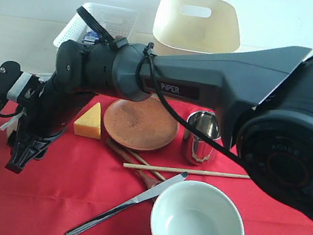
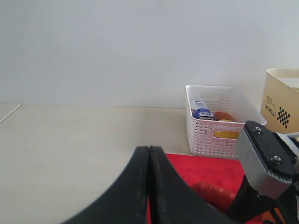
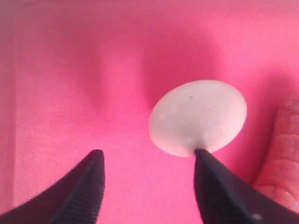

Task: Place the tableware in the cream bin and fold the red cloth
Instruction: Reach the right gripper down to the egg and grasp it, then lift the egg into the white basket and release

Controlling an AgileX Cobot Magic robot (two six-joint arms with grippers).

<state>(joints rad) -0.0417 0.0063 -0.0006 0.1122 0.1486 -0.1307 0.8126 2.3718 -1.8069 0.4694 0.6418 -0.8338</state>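
Beige tabletop and a pale wall back the scene, and the red cloth [image 1: 41, 206] lies spread over the near part of the table. The tableware is all on the cloth. A round brown plate [image 1: 140, 124] has the steel cup [image 1: 201, 138] just beside it. In front of the plate, thin chopsticks [image 1: 187, 170] cross a wooden spoon [image 1: 117, 147]. Nearest the camera are a table knife [image 1: 124, 206] and the pale bowl [image 1: 197, 228] (its white inside and part of its outer wall show).

The cream bin [image 1: 198, 23] stands behind the cloth, showing its inner wall and one cut-out handle. Next to it, the white lattice basket [image 2: 219, 126] holds a blue-and-white packet [image 2: 202, 112], something orange-brown and something yellow. A cheese wedge [image 1: 89, 122] sits just beside the plate.

The right gripper [image 3: 147, 156] reaches across to the cloth's left side. Its jaws are parted at a white egg [image 3: 198, 116], one fingertip at the egg's edge, not clasping it. The left gripper [image 2: 148, 154] has its jaws pressed together on nothing.
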